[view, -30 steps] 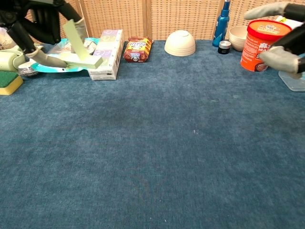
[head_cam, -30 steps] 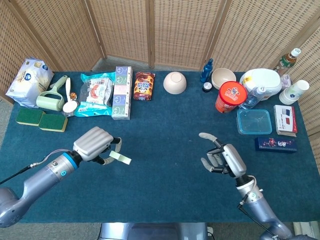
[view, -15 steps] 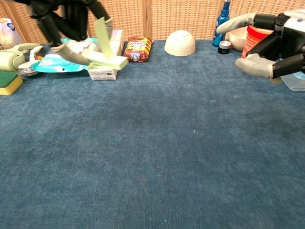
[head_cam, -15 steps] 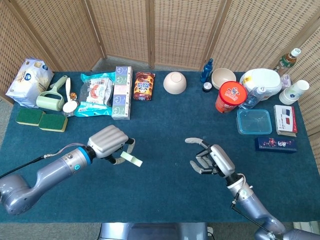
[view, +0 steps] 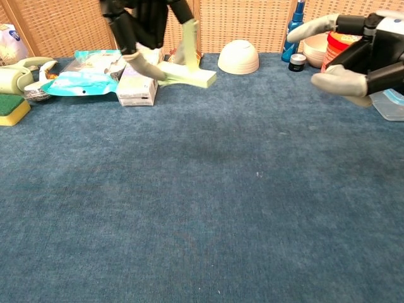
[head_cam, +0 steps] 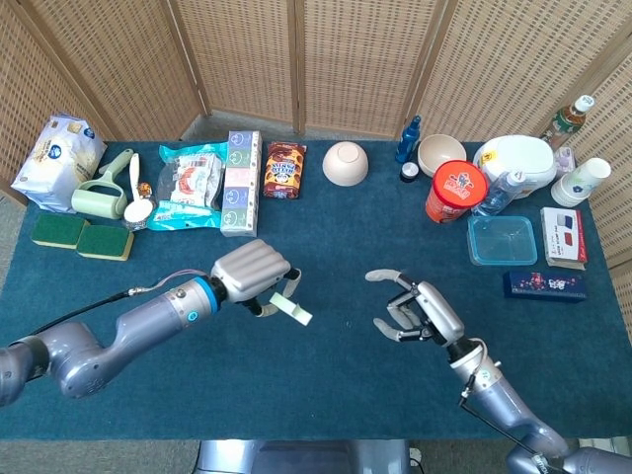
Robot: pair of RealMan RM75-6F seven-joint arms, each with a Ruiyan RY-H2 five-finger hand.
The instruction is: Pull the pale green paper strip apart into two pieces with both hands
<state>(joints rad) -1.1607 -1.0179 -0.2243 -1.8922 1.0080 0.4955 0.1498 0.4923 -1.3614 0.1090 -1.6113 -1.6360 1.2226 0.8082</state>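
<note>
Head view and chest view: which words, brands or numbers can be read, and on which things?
No text is sharp enough to quote.
Red canister: white print, blurred.
Brown snack packet: print too small.
Pastel box: round marks, unreadable.
White bag: blue logo, unreadable.

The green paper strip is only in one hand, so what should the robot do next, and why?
Probably bring the right hand across to grip the free end of the pale green paper strip. The left hand alone holds it above the table, and the right hand is open with a gap between them.
</note>
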